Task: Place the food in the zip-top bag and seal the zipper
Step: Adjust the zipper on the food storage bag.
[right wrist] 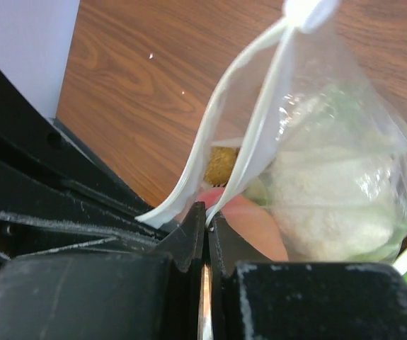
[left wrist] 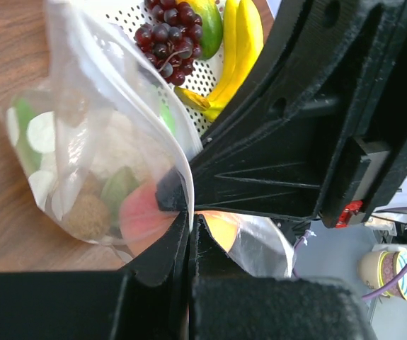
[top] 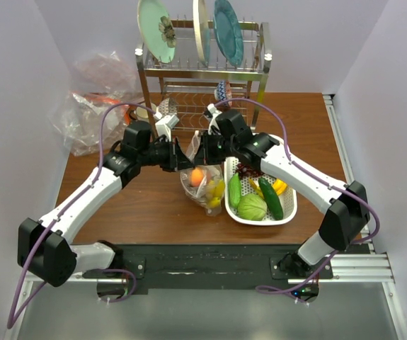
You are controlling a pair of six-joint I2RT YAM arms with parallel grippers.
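**Holding dotted bag by its mouth, food inside**

Nearest, over the counter (top: 139,205): clear bag (top: 204,188) hanging low, with peach (top: 197,176) and small bananas (top: 217,192) inside. Touching the counter or not, cannot tell. Just right: white basket (top: 289,210) with cabbage (top: 253,207), cucumber (top: 234,190), grapes (left wrist: 169,39). Above the bag, tip to tip: left gripper (left wrist: 191,227) and right gripper (right wrist: 207,219), both squeezed tight on its mouth edge, zipper strip (right wrist: 253,134) running into the right one. Farthest back: dish rack (top: 203,74), plastic heap (top: 93,106) at left.
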